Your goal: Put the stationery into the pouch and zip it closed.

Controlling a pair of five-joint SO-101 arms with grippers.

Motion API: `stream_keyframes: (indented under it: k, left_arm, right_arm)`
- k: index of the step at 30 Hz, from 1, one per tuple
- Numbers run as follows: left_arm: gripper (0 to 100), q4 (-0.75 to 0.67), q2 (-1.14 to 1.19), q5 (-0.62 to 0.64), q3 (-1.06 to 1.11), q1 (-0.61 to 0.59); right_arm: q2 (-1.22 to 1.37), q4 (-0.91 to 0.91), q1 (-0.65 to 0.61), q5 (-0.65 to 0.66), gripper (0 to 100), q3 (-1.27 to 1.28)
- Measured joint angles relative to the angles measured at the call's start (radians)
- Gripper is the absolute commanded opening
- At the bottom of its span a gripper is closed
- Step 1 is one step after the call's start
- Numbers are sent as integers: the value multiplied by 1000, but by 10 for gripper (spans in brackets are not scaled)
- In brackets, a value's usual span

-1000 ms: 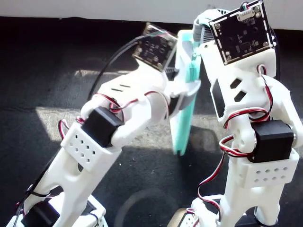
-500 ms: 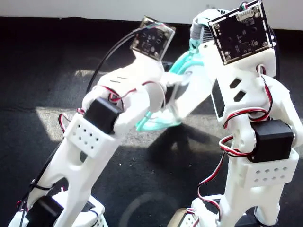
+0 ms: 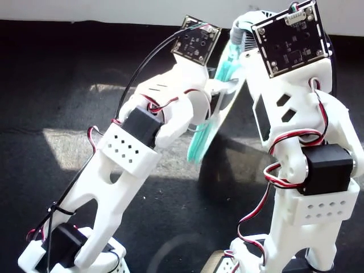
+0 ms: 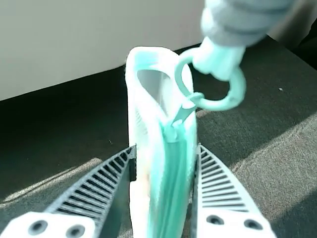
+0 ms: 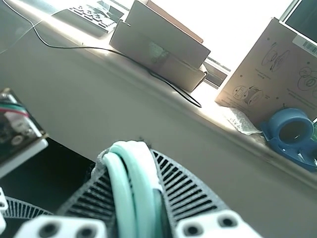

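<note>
Mint-green pouch (image 3: 200, 142), up off the table (image 3: 57, 74), hanging tilted, zip gaping at its upper end, ring pull (image 4: 218, 96) alongside

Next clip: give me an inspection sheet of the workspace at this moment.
Surface: black table mat, sunlit patch across it.
Job's things: teal pouch held off the table, tilted, mouth gaping above the slider; pull ring at its top.
Clutter: nothing seen.
Grippers: left gripper shut on the pouch body; right gripper shut on the ring.
Cables: servo wires on both arms; black camera cable.
Surroundings: white wall; cardboard boxes, blue tape dispenser.
</note>
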Motion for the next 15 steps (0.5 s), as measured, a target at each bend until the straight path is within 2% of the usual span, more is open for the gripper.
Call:
stream_keyframes:
  k: [5,8,10,15]
  left_arm:
    - [171,-41,2,0,0,0]
    - [0,-44,2,0,0,0]
    - [24,-46,2,0,0,0]
    - [11,0,0,-2,-5,0]
  right_arm:
    - [0,0,-2,0,6,0]
    - [0,0,-3,0,6,0]
    - [0,0,-3,0,6,0]
    - [2,0,2,0,6,0]
